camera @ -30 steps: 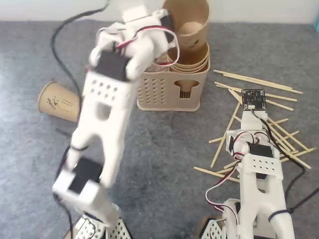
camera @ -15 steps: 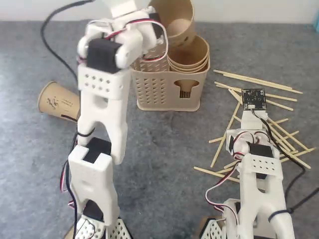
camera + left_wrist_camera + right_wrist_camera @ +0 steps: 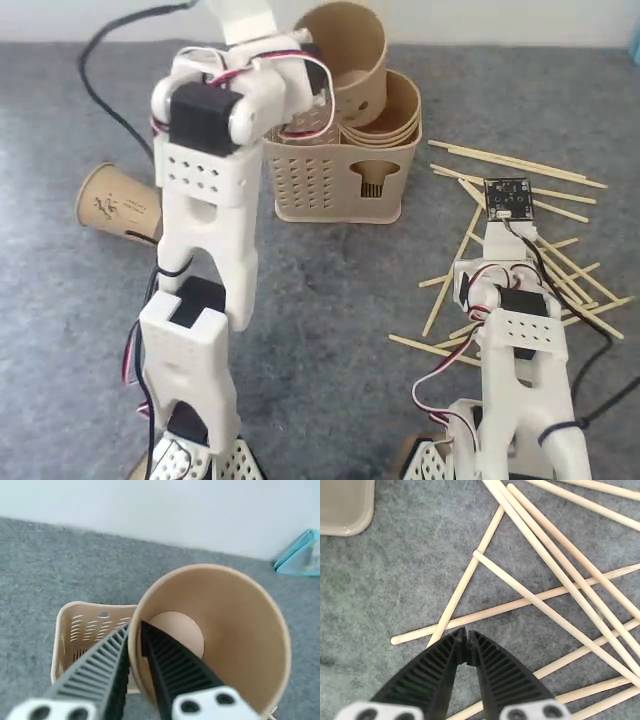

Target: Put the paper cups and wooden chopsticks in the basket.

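Note:
My left gripper [image 3: 134, 630] is shut on the rim of a brown paper cup [image 3: 225, 630], one finger inside and one outside. In the high view that cup [image 3: 350, 55] hangs tilted above the beige basket [image 3: 335, 180]. A stack of cups [image 3: 388, 112] sits in the basket's right compartment. Another paper cup [image 3: 118, 205] lies on its side on the grey carpet at the left. Wooden chopsticks [image 3: 520, 170] are scattered at the right. My right gripper [image 3: 466, 645] is shut with nothing in it, just above crossed chopsticks [image 3: 535, 600].
The right arm [image 3: 515, 340] stands among the chopsticks at the front right. A basket corner [image 3: 345, 505] shows in the right wrist view. A blue object [image 3: 300, 555] lies by the wall at the far right. Bare carpet lies between the two arms.
The left arm has swung upright, and its held cup has shifted a little left and tipped over the basket. The right arm has not moved.

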`<state>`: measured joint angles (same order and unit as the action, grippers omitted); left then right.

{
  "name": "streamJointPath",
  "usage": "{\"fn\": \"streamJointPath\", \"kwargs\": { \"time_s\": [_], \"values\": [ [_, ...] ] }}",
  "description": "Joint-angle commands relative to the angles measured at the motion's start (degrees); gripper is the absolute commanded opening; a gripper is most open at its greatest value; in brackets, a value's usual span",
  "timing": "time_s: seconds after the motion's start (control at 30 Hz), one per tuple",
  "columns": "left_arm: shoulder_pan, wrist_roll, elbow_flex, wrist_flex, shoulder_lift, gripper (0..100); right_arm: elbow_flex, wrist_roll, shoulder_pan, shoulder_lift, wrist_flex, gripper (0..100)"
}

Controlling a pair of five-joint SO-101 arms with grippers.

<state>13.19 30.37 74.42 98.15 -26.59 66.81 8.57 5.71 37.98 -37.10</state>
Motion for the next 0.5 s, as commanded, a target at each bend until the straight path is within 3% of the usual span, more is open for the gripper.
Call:
{"fn": "streamJointPath", "kwargs": {
  "time_s": [0.0, 0.47],
  "values": [
    [1.5, -0.9, -1.0, -4.9, 0.5, 1, -0.3, 0.8, 0.0, 1.5, 0.8, 0.8],
    [4.7, -1.1, -2.5, -9.9, -0.4, 1, -0.3, 0.9, 0.0, 1.5, 0.9, 0.8]
  ]
}}
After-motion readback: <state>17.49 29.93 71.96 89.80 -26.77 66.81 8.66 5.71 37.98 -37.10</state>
